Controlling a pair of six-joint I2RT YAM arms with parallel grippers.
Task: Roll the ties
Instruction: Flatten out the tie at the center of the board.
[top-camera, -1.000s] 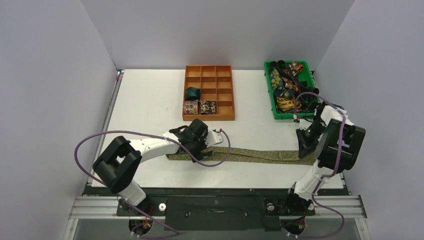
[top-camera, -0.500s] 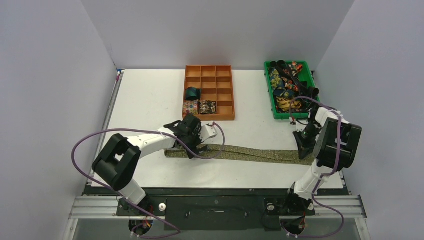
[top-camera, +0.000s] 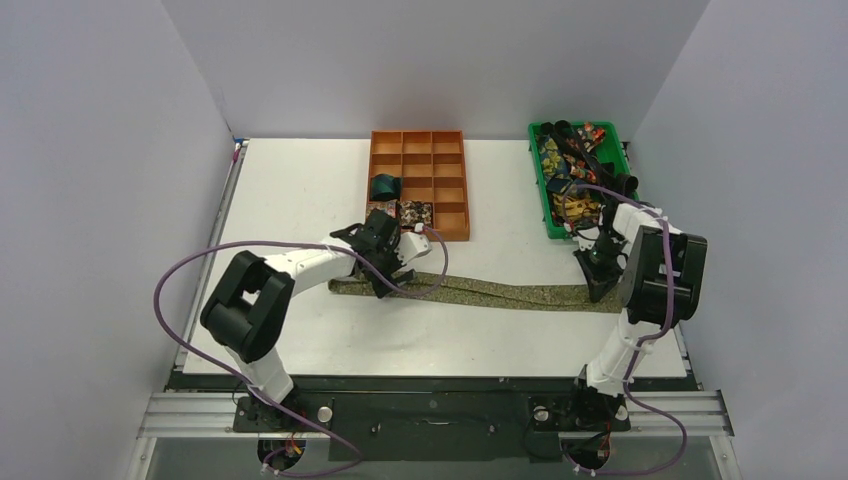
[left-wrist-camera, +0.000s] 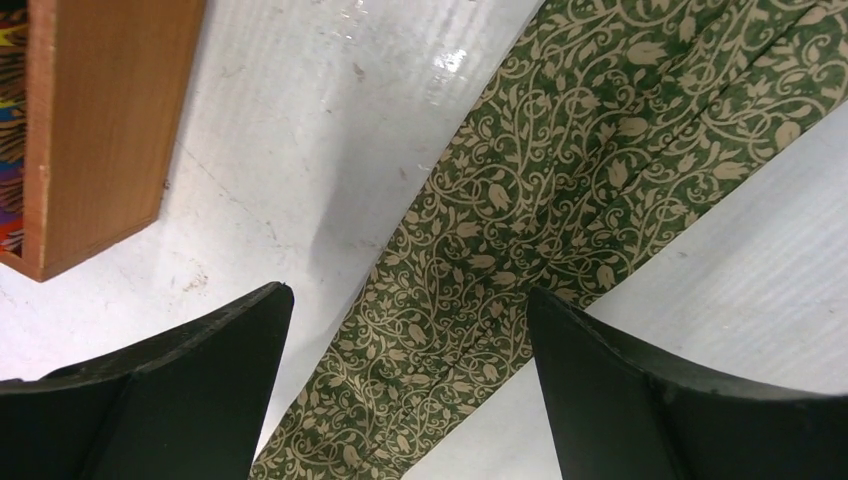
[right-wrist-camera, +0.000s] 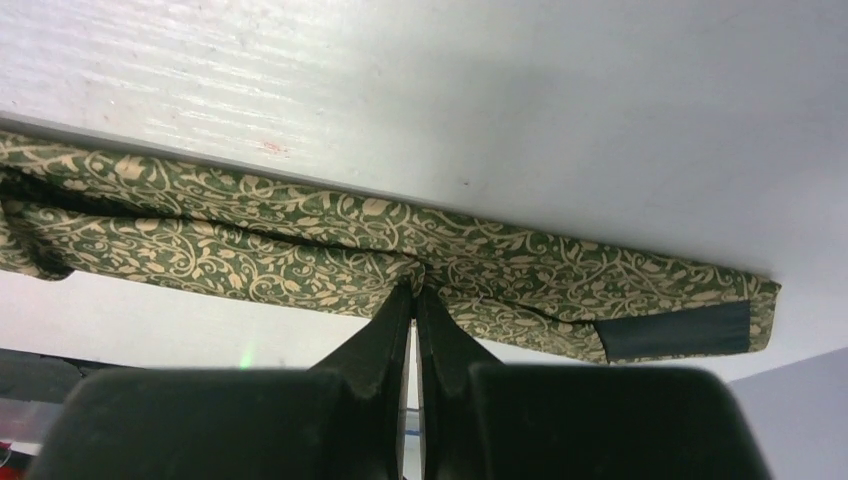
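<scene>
An olive-green tie (top-camera: 500, 292) with a gold vine print lies flat across the table, running left to right. My left gripper (top-camera: 385, 272) hovers over its left part, open, with the fabric (left-wrist-camera: 520, 200) lying flat on the table between the two dark fingers (left-wrist-camera: 170, 380); left gripper (left-wrist-camera: 410, 305) touches nothing. My right gripper (top-camera: 597, 282) is at the tie's right end, shut, its tips (right-wrist-camera: 413, 292) pinching puckered fabric of the tie (right-wrist-camera: 250, 250) near a dark label (right-wrist-camera: 680, 330). Three rolled ties (top-camera: 398, 205) sit in the orange tray.
The orange compartment tray (top-camera: 450, 170) stands just behind my left gripper; its corner (left-wrist-camera: 100, 130) shows in the left wrist view. A green bin (top-camera: 541, 180) heaped with loose ties stands at the back right, close behind my right gripper. Purple cables loop from both arms.
Both grippers moved toward the back of the table and the tie slid with them, nearer the tray. The left jaws narrowed a little; the right stayed shut.
</scene>
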